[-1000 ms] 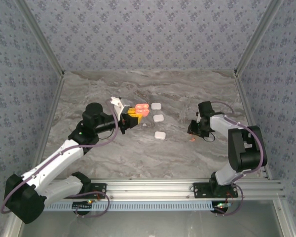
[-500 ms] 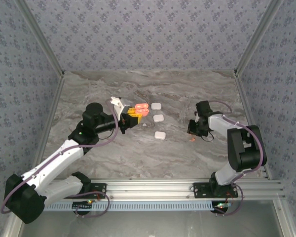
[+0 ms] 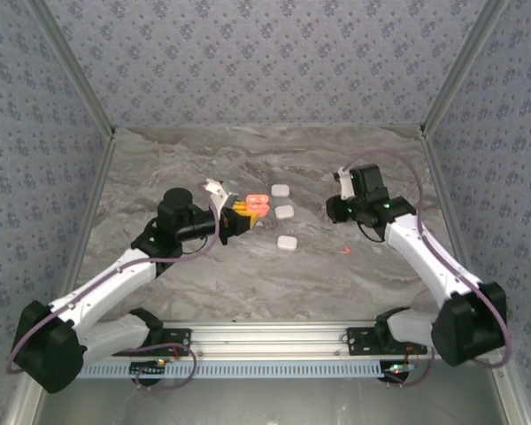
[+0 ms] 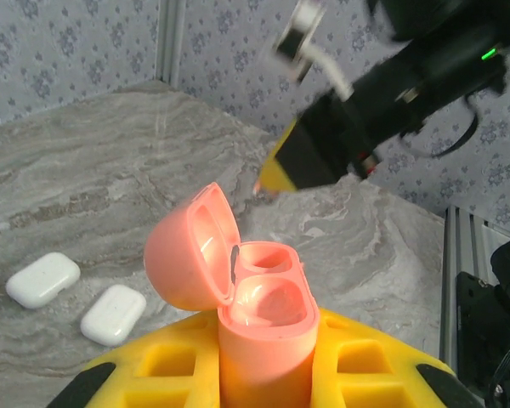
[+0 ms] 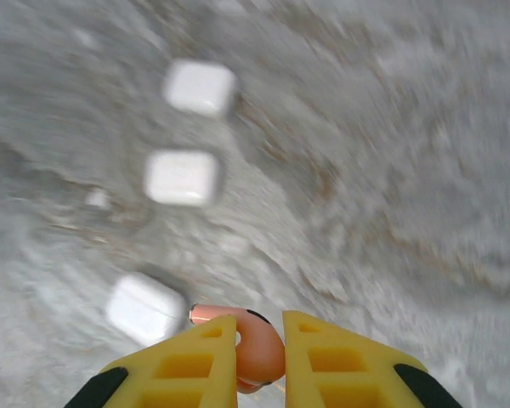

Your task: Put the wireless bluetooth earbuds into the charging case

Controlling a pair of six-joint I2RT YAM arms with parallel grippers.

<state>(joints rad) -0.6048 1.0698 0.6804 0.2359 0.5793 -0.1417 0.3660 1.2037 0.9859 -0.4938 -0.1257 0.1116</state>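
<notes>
From above, the left tool [image 3: 241,213] grips the open orange charging case [image 3: 257,205], the right tool [image 3: 334,210] well apart. Left wrist view: the case stands upright, lid open. Right wrist view: the right tool pinches an orange-red earbud [image 5: 257,350].

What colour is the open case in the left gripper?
The case is salmon orange, clearest in the left wrist view.
</notes>
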